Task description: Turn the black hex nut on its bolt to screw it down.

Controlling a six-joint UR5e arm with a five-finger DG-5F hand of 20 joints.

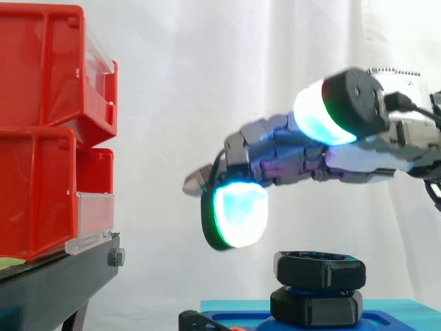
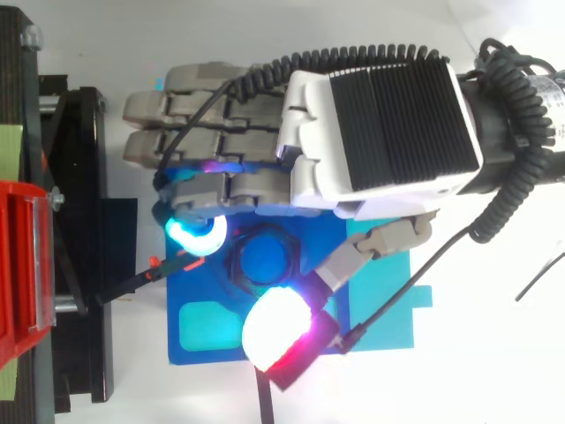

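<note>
From my station the robot hand (image 2: 380, 115) reads as a white-shelled block with a black ribbed panel across its back. Its fingers (image 2: 190, 146) are chains of grey, boxy segments. The thick pads (image 1: 240, 214) sit in black housings and glow cyan with green rims. From above, one shines white shading to red and magenta.

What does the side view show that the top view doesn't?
Side view: a clear gap between the robot hand and the black hex nut, which sits above a second black hex piece. Top view: the round blue bolt end inside the nut's ring. Both: the glowing fingers spread open over the nut on the flat blue base plate.
</note>
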